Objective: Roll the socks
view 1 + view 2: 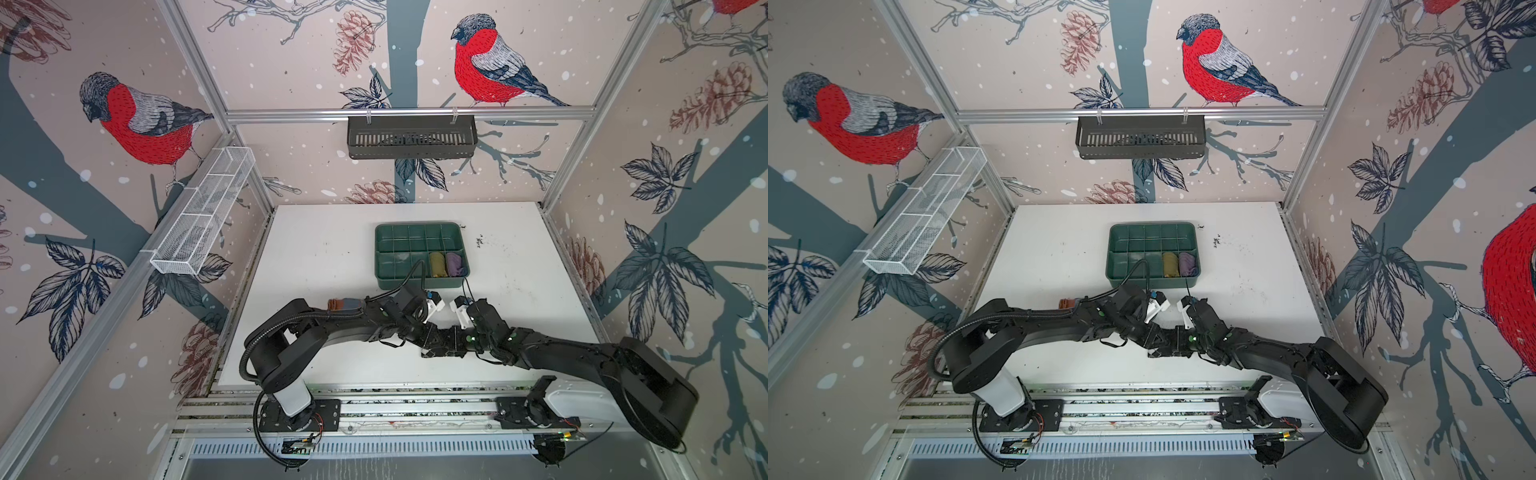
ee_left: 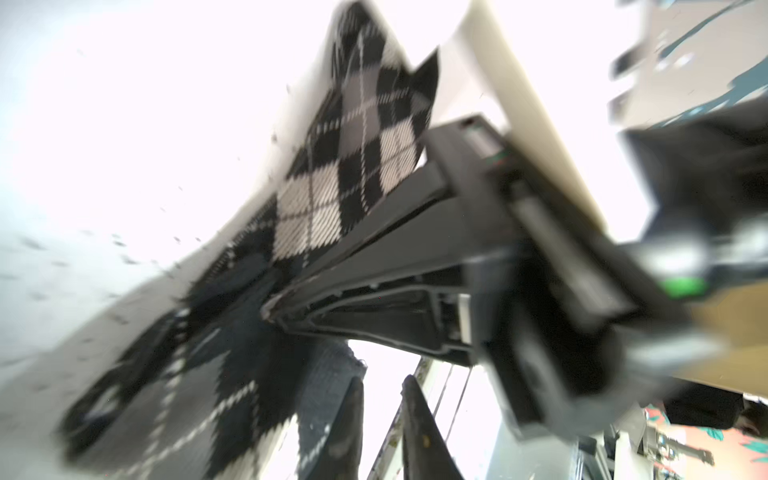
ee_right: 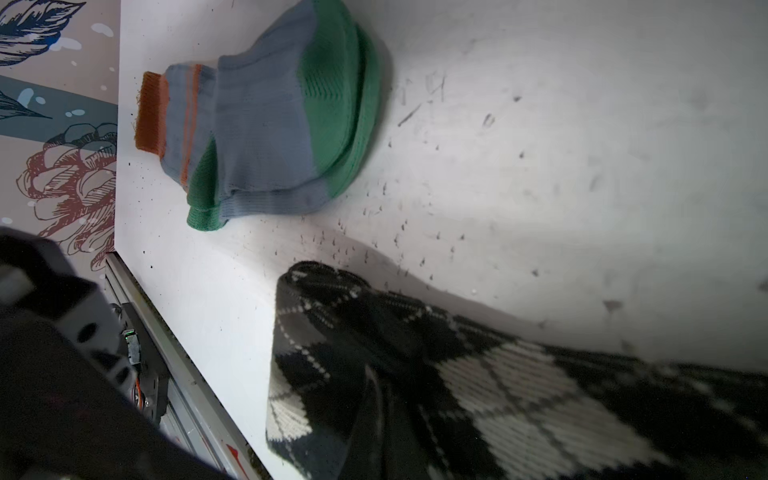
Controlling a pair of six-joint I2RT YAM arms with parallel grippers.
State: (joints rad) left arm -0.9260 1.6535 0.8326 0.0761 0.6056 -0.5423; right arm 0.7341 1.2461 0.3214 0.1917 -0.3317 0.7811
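Right gripper (image 2: 269, 309) pinches one argyle sock (image 2: 345, 166); a pair of blue socks (image 3: 266, 137) nearby.

A: I only get the cuff end of the blue socks (image 1: 347, 304), poking out behind the left arm (image 1: 316, 332). Rest's hidden.
B: The argyle sock (image 3: 478, 382) runs off my left wrist picture's edge, blurred close up.

Robot lab cell, alu frame (image 1: 407, 112), bird-print walls (image 1: 270, 75)

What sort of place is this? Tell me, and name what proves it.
Most likely a robot test cell, not a home: an aluminium frame holds bird-print wall panels around a white table, and the left arm and right arm stand on a rail.
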